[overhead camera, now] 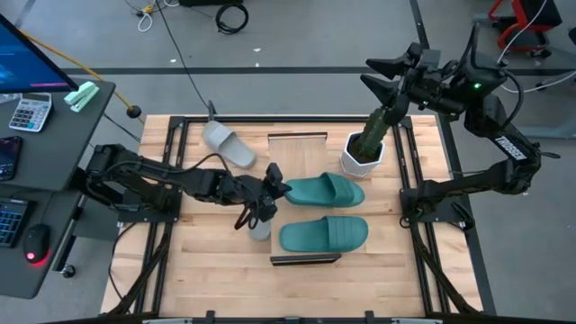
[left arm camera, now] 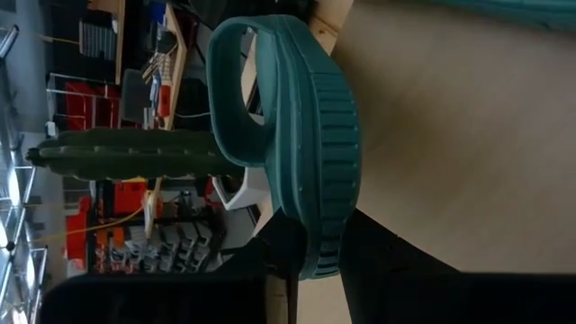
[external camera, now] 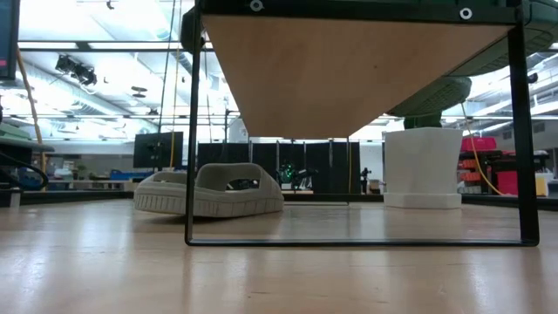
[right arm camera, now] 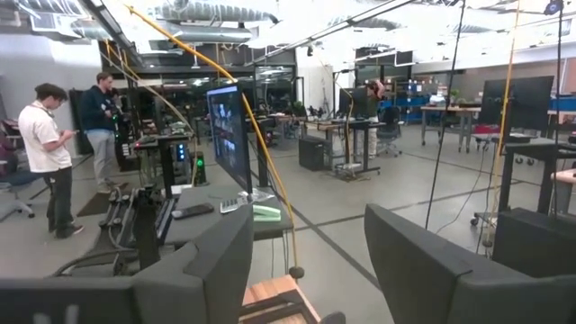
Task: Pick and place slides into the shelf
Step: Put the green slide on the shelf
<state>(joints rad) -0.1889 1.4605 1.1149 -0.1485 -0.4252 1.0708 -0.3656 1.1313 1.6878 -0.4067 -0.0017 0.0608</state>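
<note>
Two teal slides lie on the shelf's (overhead camera: 297, 153) wooden top. The one nearer the front (overhead camera: 324, 234) lies free on its sole. The other (overhead camera: 328, 191) has my left gripper (overhead camera: 277, 191) shut on its left end. A grey slide (overhead camera: 229, 144) rests sole-down on the table at the far left and also shows in the low view (external camera: 209, 192). My right gripper (overhead camera: 380, 77) hangs open and high over the far right, with nothing between its fingers (right arm camera: 207, 270). My left gripper pinches the teal slide's end (left arm camera: 317, 243), the one away from the strap (left arm camera: 229, 90), between its two fingers. One finger (left arm camera: 286, 261) is on the footbed side, the other on the sole side. The fingers come from the table's left, slanting down. The slide lies crosswise over the shelf top (left arm camera: 450, 135); whether its sole touches it, I cannot tell.
A cactus in a white pot (overhead camera: 364, 151) stands right of the shelf's far end, below the right gripper. A small light grey shape (overhead camera: 259, 227) sits under my left wrist, mostly hidden. A desk with keyboard and calculator (overhead camera: 31, 112) borders the table's left side.
</note>
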